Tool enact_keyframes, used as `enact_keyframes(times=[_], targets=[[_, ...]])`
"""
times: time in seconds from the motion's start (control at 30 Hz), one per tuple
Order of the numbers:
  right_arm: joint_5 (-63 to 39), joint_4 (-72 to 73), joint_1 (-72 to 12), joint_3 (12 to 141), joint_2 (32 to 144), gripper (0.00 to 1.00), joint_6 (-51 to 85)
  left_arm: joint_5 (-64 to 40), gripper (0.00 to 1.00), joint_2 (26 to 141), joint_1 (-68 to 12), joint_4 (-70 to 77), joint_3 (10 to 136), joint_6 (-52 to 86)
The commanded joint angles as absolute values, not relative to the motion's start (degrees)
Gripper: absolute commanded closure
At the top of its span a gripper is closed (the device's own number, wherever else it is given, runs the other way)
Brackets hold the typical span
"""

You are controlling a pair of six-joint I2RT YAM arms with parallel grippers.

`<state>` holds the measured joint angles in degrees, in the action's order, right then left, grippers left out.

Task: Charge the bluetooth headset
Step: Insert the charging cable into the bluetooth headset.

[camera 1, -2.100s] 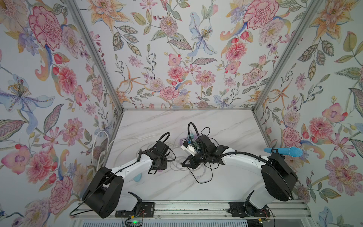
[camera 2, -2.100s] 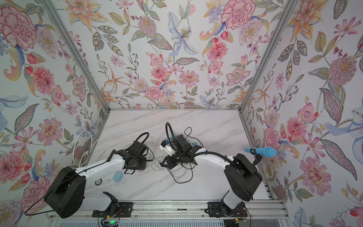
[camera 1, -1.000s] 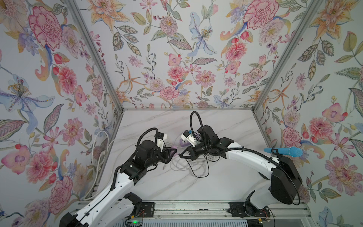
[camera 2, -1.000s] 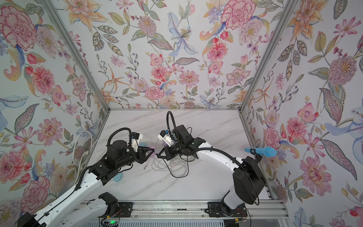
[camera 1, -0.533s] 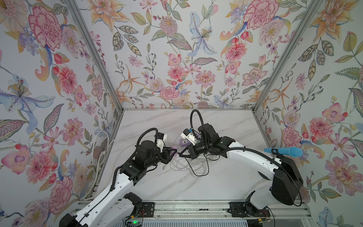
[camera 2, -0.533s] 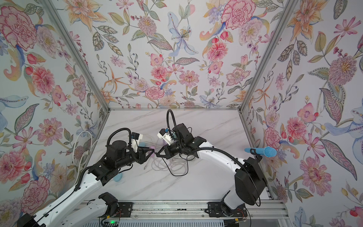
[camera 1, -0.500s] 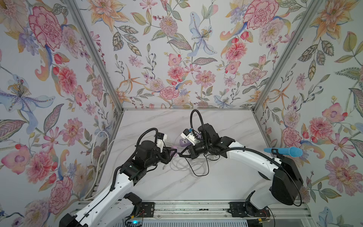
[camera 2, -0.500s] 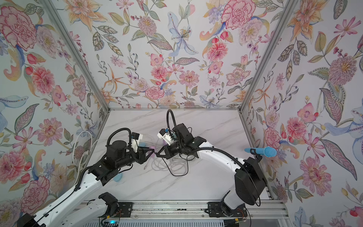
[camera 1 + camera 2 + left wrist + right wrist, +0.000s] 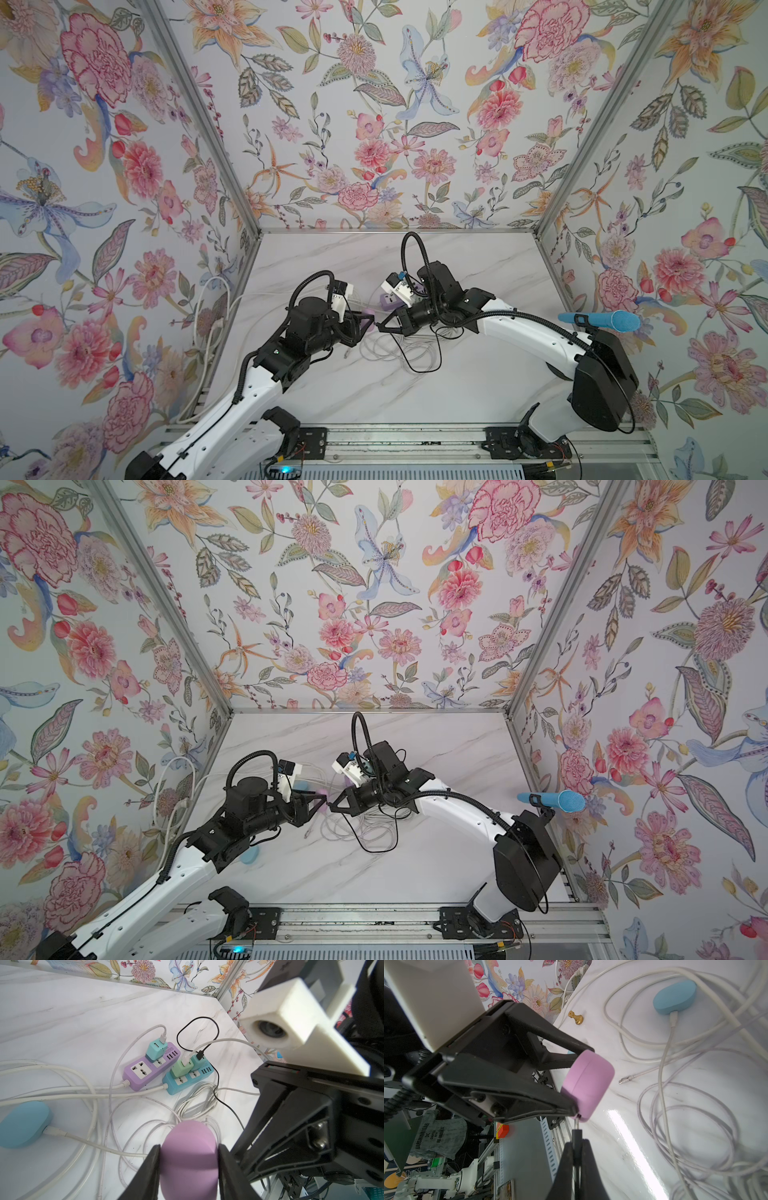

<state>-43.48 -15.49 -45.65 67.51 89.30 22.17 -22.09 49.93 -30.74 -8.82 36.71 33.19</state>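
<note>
Left gripper (image 9: 370, 322) pinched the purple case (image 9: 588, 1082), lower centre of frame; right gripper (image 9: 576, 1144) clamped a black plug (image 9: 577, 1135) touching it.

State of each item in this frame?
left gripper: shut on the purple case
right gripper: shut on the black plug
black plug: metal tip at the purple case's port, not fully in
blue case: on the table, white cable plugged in
purple power strip: teal adapter plugged in
blue power strip: two adapters plugged in
loose white connector: unplugged, on table
</note>
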Motion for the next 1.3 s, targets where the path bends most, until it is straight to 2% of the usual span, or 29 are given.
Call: enact_keyframes(times=[0.0, 1.27], targets=[[-42.83, -15.91, -45.57, 68.71, 90.85, 1.00, 22.63, -22.81, 1.00, 49.98, -30.32, -8.04, 37.07, 32.62], [-43.73, -16.43, -45.96, 70.92, 94.65, 1.00, 23.29, -22.19, 1.00, 51.99, -30.32, -9.68, 39.73, 31.11]])
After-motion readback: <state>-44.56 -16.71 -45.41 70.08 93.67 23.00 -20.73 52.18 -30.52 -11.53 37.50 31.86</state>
